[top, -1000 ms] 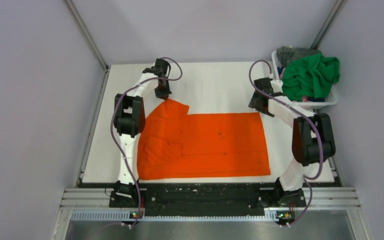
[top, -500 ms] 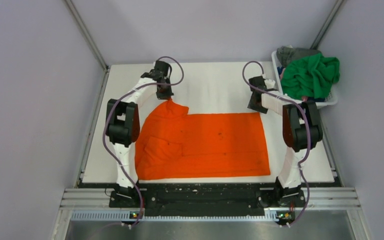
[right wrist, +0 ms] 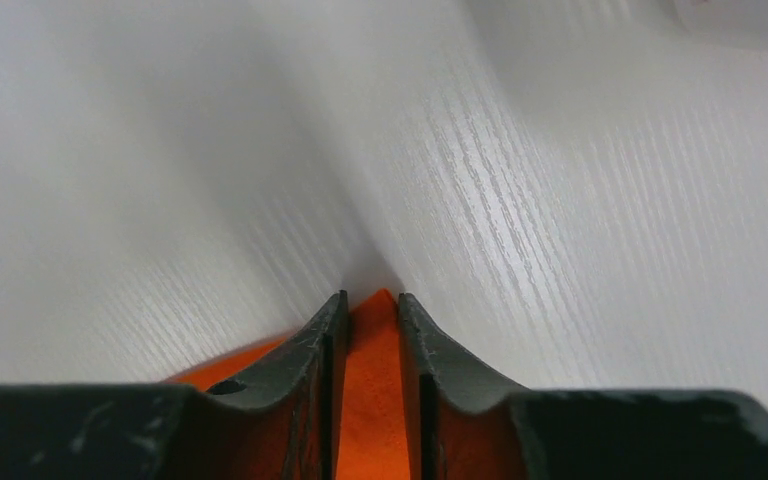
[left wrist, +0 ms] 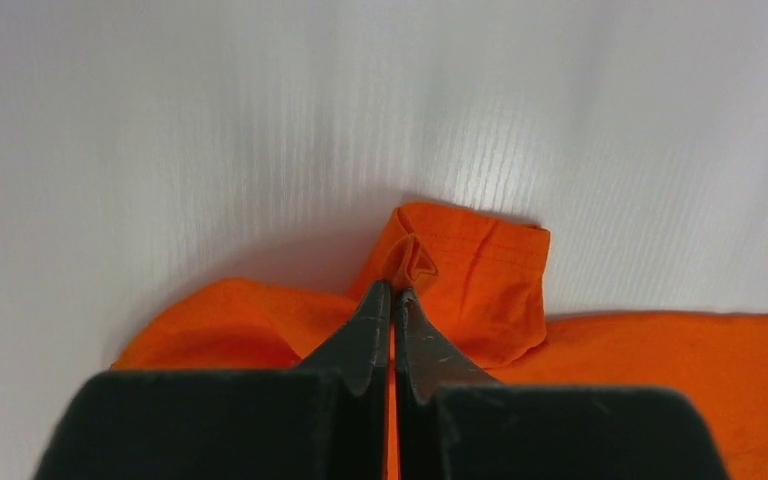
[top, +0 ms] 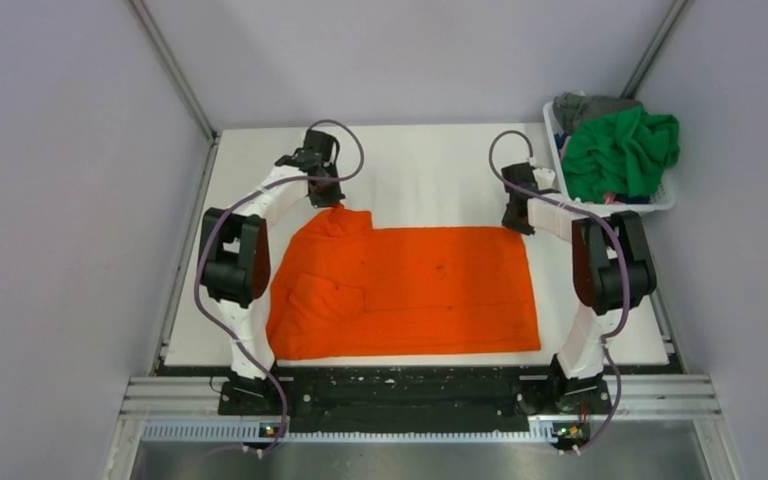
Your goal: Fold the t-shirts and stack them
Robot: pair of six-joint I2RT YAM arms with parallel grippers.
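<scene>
The orange t-shirt (top: 410,290) lies mostly flat across the middle of the white table, with its left side rumpled. My left gripper (top: 328,197) is at the shirt's far left corner, shut on a pinch of the orange cloth (left wrist: 480,270); its tips (left wrist: 392,290) meet on the fold. My right gripper (top: 516,222) is at the shirt's far right corner. Its jaws (right wrist: 370,300) stand a little apart, with the orange corner (right wrist: 370,380) lying between them. A green t-shirt (top: 620,150) and a grey one (top: 585,103) are heaped in the basket.
A white slatted basket (top: 650,205) stands at the far right corner of the table, close behind the right arm. Grey walls enclose the table on three sides. Bare white tabletop (top: 430,170) lies beyond the shirt.
Both grippers have moved. The left has lifted the shirt's far left corner a little off the table. The right has moved from beside the basket down onto the shirt's far right corner.
</scene>
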